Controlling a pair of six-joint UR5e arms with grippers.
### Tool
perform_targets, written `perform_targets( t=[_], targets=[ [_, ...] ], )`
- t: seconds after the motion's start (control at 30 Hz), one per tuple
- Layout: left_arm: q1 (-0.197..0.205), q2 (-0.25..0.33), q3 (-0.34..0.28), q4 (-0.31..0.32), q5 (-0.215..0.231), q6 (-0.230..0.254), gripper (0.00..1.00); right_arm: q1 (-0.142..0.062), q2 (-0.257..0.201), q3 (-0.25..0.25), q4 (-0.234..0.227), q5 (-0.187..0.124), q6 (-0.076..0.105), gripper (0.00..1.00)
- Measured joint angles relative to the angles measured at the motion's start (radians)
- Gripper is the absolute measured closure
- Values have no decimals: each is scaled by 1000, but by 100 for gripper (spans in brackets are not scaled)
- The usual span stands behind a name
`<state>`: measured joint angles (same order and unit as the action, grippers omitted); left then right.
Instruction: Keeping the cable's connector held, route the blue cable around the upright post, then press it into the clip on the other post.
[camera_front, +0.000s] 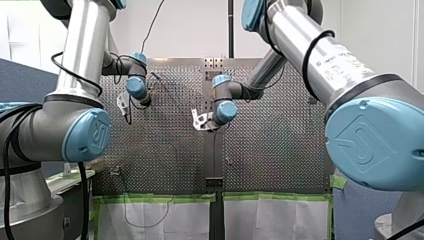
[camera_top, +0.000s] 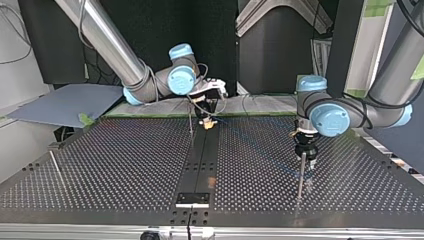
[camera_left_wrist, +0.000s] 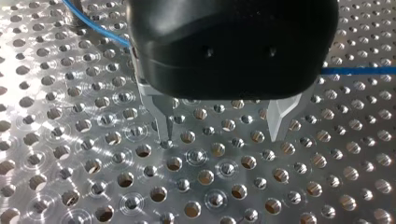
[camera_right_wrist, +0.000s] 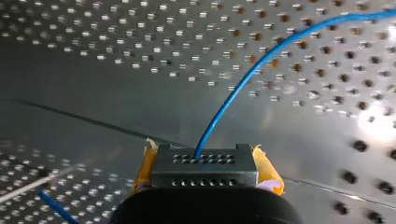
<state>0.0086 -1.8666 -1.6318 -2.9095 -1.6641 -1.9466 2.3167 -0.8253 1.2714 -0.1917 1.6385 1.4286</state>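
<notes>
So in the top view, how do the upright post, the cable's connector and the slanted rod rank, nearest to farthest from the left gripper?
1. The upright post: right below my left gripper, at the view's right.
2. The connector: near the middle, toward the table's far side.
3. The slanted rod: far off at the view's left.

Overhead light struck the perforated bench (camera_left_wrist: 93, 154) hard in the left wrist view, and every hole rim glinted. In the right wrist view a white glare patch burned on the metal beyond the blue cable (camera_right_wrist: 243, 84). The top view was dim against a black backdrop, while the front view was evenly bright.
</notes>
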Motion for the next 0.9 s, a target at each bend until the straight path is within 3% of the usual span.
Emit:
perform_targets(
  t=[0.27,0.47,0.9],
  targets=[
    [2,-1,0,1,2,-4,0,-8,45,71,-70,0,15,100],
    [2,-1,0,1,3,-5,0,-13,89,122,-123,-3,18,100],
    [0,-1,0,-1,3,-4,0,-39,132,199,-240,-16,20,100]
  ],
)
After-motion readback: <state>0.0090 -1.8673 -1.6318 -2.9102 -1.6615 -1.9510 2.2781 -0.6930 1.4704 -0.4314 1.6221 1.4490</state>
